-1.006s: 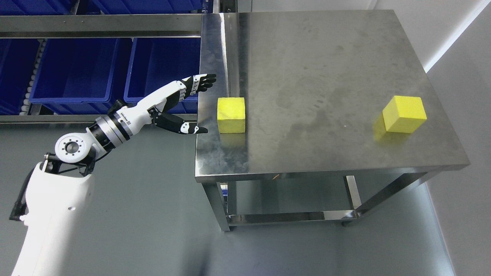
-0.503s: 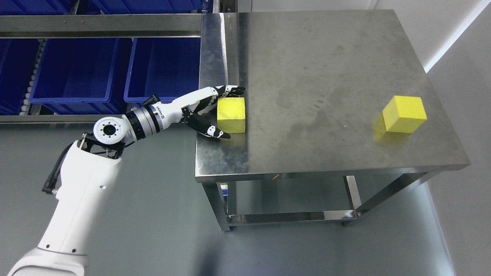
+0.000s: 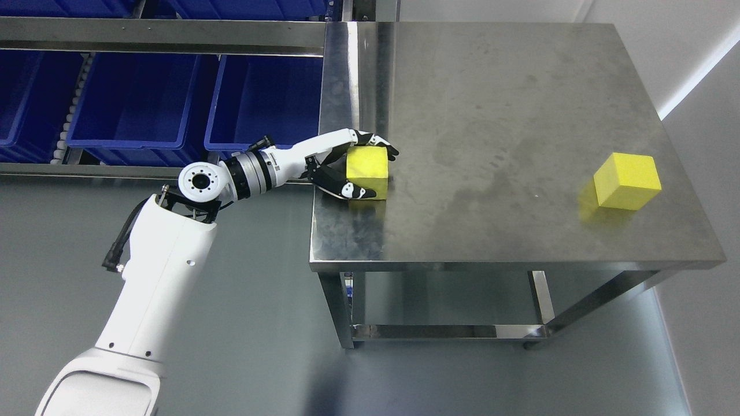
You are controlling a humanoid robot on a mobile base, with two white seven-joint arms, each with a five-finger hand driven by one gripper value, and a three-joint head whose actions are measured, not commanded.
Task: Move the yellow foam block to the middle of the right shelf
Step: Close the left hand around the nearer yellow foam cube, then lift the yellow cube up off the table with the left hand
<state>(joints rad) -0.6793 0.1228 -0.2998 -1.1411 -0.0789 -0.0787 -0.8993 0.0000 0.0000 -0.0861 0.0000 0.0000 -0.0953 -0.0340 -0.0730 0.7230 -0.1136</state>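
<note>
On the steel table [image 3: 509, 144], the left hand [image 3: 355, 167] reaches in level from the left edge, fingers and thumb closed around a yellow foam block [image 3: 368, 172]. Blue bins [image 3: 139, 98] behind look empty.

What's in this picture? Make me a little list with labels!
Table: shiny metal table
Near block: yellow foam block at the table's left edge
Far block: second yellow block near the right edge, alone
Robot hand: left robot hand wrapped around the near block, fingers on top, thumb in front
Lifted yet: cannot tell
Behind the arm: blue bins on a rack
</note>
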